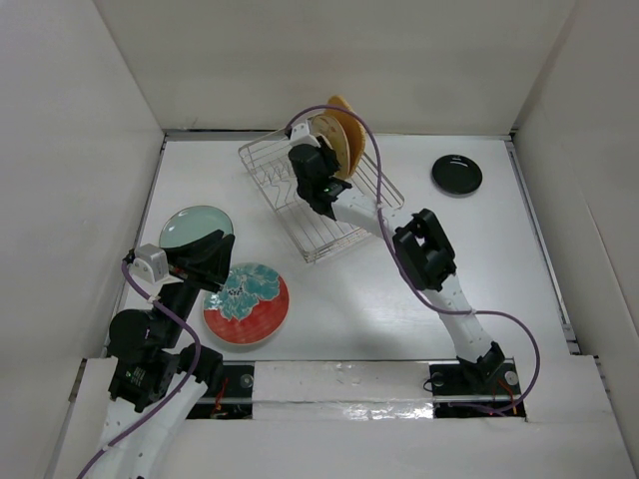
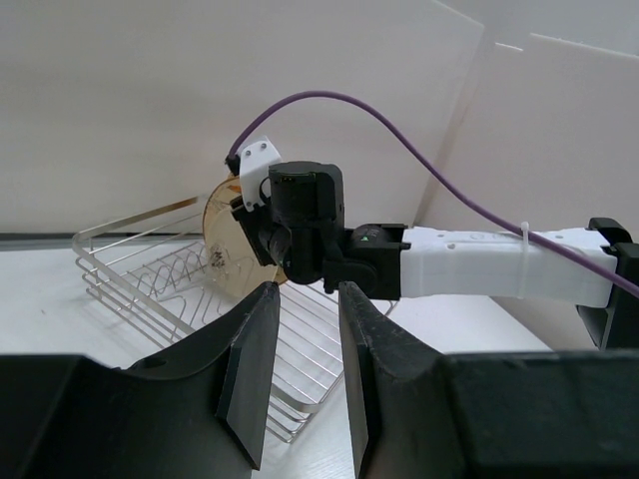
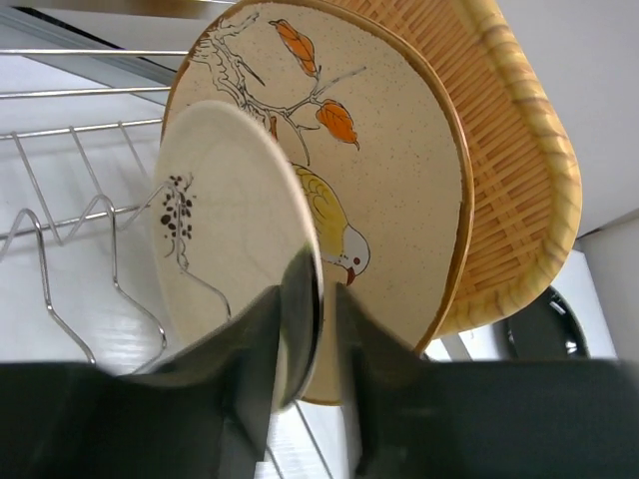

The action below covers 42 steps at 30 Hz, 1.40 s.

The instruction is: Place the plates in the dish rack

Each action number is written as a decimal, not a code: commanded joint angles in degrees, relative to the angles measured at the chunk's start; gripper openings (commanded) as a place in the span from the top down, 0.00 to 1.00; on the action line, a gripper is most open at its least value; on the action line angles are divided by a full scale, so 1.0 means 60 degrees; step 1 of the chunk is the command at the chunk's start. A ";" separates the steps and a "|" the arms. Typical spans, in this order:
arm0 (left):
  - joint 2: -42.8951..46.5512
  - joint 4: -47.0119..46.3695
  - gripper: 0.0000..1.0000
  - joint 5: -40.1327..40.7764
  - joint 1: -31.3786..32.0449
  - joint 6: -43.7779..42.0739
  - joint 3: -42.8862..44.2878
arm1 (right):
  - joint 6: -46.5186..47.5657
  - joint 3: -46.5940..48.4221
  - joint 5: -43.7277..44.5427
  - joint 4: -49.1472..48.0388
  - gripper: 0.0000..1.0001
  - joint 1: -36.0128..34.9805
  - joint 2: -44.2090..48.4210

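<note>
Three plates stand on edge in the dish rack (image 1: 262,165), which sits at an angle at the far middle of the table (image 1: 399,319). The rounded-square wooden plate (image 3: 509,200) is at the back. The beige speckled plate (image 3: 389,200), painted with a bird and orange leaves, leans on it. The small cream plate (image 3: 230,239) with a dark blotch is in front, between the wire prongs.

The right gripper (image 3: 318,289) has one finger on each side of the cream plate's rim. The jaws are parted, and a thin gap shows between the rim and one finger.

The other plates lie flat on the table. The pale teal plate (image 1: 190,225) and the red plate (image 1: 255,309) with teal flowers are near the left side, just beside each other. The small black plate (image 1: 456,175) is far to the right, well apart from the rack.

The left gripper (image 2: 308,289) hangs over the place where the teal and red plates meet. Its fingers are apart with nothing between them.
</note>
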State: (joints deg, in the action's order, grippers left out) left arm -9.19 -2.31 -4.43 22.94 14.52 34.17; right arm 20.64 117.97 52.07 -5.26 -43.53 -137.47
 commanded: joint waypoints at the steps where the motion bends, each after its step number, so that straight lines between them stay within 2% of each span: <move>1: -0.0065 -0.0407 0.73 -0.0068 0.0059 -0.0062 0.0003 | -0.0364 0.0129 0.0096 -0.0207 0.58 -0.0070 0.0483; 3: -0.0065 -0.0407 0.73 -0.0083 0.0059 -0.0062 0.0003 | -0.0612 -0.0208 -0.0051 -0.0165 0.49 -0.0070 0.0864; 5: -0.0065 -0.0407 0.73 -0.0082 0.0059 -0.0062 0.0003 | -0.1123 -0.0442 -0.0313 0.0156 0.45 -0.0070 0.1581; 8: -0.0050 -0.0407 0.72 -0.0083 0.0059 -0.0062 0.0003 | -0.1928 -0.1509 -0.0621 0.0392 0.43 -0.0245 0.3000; 9: -0.0050 -0.0407 0.73 -0.0068 0.0059 -0.0062 0.0003 | -0.2193 -0.2470 -0.0695 0.0393 0.45 -0.0521 0.3454; 10: -0.0036 -0.0421 0.73 -0.0082 0.0059 -0.0062 0.0003 | -0.2500 -0.3060 -0.0884 0.0364 0.59 -0.0640 0.3951; 12: -0.0021 -0.0436 0.73 -0.0083 0.0059 -0.0062 0.0003 | -0.3874 -0.4275 -0.1762 0.0378 0.79 -0.0918 0.5446; 13: 0.0023 -0.0436 0.73 -0.0083 0.0059 -0.0062 0.0003 | -0.4402 -0.5485 -0.1997 0.0436 0.98 -0.1238 0.5900; 14: 0.0038 -0.0450 0.73 -0.0097 0.0059 -0.0048 0.0003 | -0.5582 -0.6135 -0.2695 0.0364 1.00 -0.1401 0.6775; 16: 0.0081 -0.0465 0.73 -0.0083 0.0059 -0.0048 0.0003 | -0.6702 -0.8062 -0.3359 0.0072 1.00 -0.1752 0.7571; 17: 0.0096 -0.0465 0.73 -0.0083 0.0059 -0.0033 0.0003 | -0.7853 -0.8670 -0.3884 -0.0089 1.00 -0.2189 0.7908; 21: 0.0199 -0.0509 0.74 -0.0141 0.0059 0.0011 0.0003 | -1.0438 -1.1001 -0.4577 -0.1129 1.00 -0.3524 0.9081; 22: 0.0228 -0.0524 0.77 -0.0170 0.0059 0.0011 0.0003 | -1.0834 -1.1295 -0.4577 -0.1261 0.99 -0.3831 0.9112; 23: 0.0243 -0.0524 0.79 -0.0185 0.0059 0.0011 0.0003 | -1.1462 -1.1704 -0.4519 -0.1524 0.94 -0.4110 0.9113; 24: 0.0257 -0.0524 0.80 -0.0171 0.0059 0.0011 0.0003 | -1.1627 -1.1795 -0.4562 -0.1642 0.79 -0.4548 0.9011; 27: 0.0257 -0.0495 0.81 -0.0171 0.0059 0.0011 0.0017 | -1.2623 -1.1810 -0.4767 -0.1788 0.57 -0.4859 0.8221; 28: 0.0257 -0.0480 0.81 -0.0142 0.0059 0.0011 0.0017 | -1.2814 -1.1869 -0.4855 -0.1993 0.44 -0.4860 0.8002; 30: 0.0228 -0.0465 0.81 -0.0141 0.0059 0.0011 0.0032 | -1.3692 -1.1942 -0.4929 -0.2271 0.37 -0.4860 0.7284; 36: 0.0257 -0.0451 0.80 -0.0185 0.0059 0.0026 0.0032 | -1.4792 -1.1708 -0.5996 -0.3882 0.37 -0.4611 0.5204; 42: 0.0418 -0.0436 0.79 -0.0127 0.0059 0.0011 0.0047 | -1.5920 -1.1723 -0.6730 -0.5376 0.51 -0.4201 0.3827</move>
State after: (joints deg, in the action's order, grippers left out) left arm -7.92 -2.31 -4.54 22.94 14.63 34.17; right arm -69.80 48.38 14.72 -33.52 -69.80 -110.43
